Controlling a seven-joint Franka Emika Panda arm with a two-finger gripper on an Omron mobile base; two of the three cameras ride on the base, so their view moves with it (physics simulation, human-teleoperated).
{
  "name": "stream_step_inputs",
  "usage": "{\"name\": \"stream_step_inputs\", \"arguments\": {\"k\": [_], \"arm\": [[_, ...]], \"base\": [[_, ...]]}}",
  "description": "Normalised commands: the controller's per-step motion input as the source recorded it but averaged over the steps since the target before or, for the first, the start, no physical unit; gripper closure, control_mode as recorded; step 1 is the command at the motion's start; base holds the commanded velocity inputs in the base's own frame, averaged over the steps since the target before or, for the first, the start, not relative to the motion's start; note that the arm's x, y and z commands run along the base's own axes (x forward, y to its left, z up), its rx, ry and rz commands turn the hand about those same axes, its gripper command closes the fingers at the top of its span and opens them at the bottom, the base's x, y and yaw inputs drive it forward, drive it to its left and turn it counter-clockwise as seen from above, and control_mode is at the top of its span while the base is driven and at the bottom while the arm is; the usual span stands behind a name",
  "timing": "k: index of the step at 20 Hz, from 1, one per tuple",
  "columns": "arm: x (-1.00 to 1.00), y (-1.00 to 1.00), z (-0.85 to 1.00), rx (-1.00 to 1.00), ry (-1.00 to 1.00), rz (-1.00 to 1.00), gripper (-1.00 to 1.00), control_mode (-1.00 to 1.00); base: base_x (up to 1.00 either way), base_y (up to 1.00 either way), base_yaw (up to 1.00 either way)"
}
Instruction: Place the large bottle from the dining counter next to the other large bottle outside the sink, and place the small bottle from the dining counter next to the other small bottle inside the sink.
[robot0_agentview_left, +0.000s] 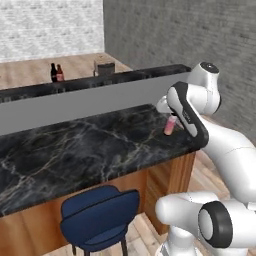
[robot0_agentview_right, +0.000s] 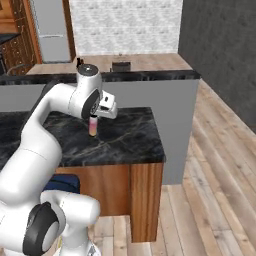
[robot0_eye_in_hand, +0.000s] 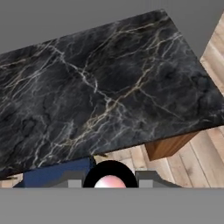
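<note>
My gripper (robot0_agentview_left: 168, 114) (robot0_agentview_right: 94, 117) is shut on the small bottle (robot0_agentview_left: 170, 126) (robot0_agentview_right: 93, 127), pale pink and upright, held by its top near the right end of the dining counter (robot0_agentview_left: 75, 150) (robot0_agentview_right: 125, 140). I cannot tell whether its base touches the marble. In the hand view its round top (robot0_eye_in_hand: 109, 180) sits between the fingertips, with the counter (robot0_eye_in_hand: 100, 83) ahead. On the far counter the black large bottle (robot0_agentview_left: 53, 72) stands right beside the amber other large bottle (robot0_agentview_left: 60, 73). The sink and the other small bottle are out of view.
A grey partition wall (robot0_agentview_left: 75, 107) (robot0_agentview_right: 150, 95) rises behind the dining counter. A blue stool (robot0_agentview_left: 100, 215) (robot0_agentview_right: 62, 184) stands at the counter's wooden front. A small box (robot0_agentview_left: 104, 66) (robot0_agentview_right: 120, 66) sits on the far counter. Wooden floor (robot0_agentview_right: 215, 165) lies open to the right.
</note>
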Motion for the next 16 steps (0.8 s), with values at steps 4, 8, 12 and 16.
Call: {"name": "stream_step_inputs", "arguments": {"k": [4,8,12,16], "arm": [[0.00,0.00,0.00,0.00,0.00,0.00,1.00,1.00],[0.00,0.00,0.00,0.00,0.00,0.00,1.00,1.00],[0.00,0.00,0.00,0.00,0.00,0.00,1.00,1.00],[0.00,0.00,0.00,0.00,0.00,0.00,1.00,1.00]], "base": [[-0.01,-0.81,0.08],[-0.06,-0.85,0.08],[-0.11,-0.87,0.08],[-0.08,-0.88,0.08]]}}
